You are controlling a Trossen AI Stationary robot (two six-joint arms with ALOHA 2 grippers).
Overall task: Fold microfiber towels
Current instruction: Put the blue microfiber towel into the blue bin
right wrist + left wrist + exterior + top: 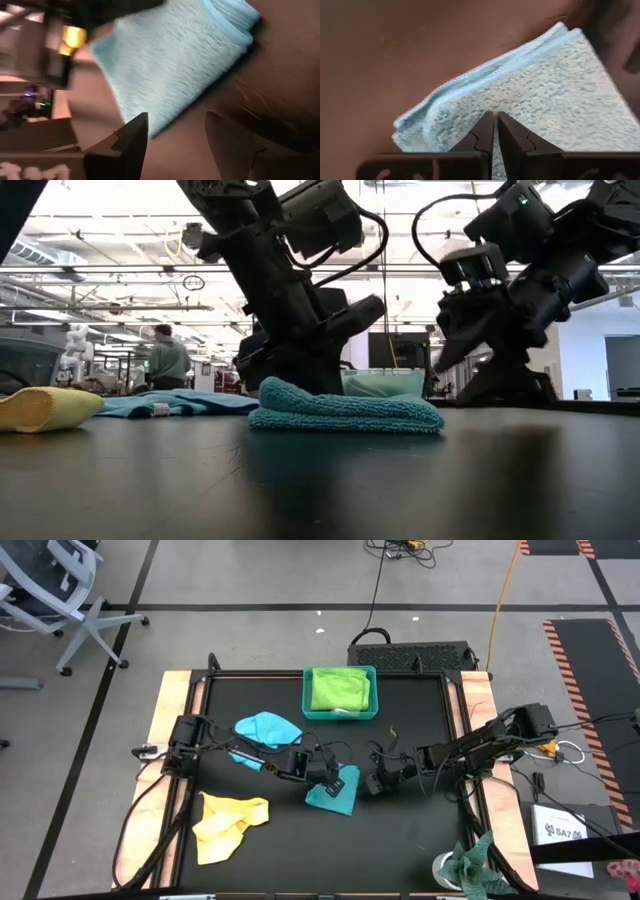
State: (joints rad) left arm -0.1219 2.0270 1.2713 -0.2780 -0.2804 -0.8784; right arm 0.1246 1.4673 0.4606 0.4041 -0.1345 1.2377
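The folded turquoise towel (335, 792) lies mid-surface. Left fingers (323, 780), closed and empty, press its near-left edge. Right fingers (377, 784), fully open and empty, stand just right of it, apart; left arm is nearer.

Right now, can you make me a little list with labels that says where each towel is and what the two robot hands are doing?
Folded turquoise towel: flat on the black table, middle front.
Left gripper: shut, pressing on the folded turquoise towel's edge.
Right gripper: open, beside that towel, holding nothing.
Light blue towel: crumpled, left of centre.
Yellow towel: crumpled, front left.
Lime green towel: inside the teal tray at the back.
Mottled rag: front right edge.
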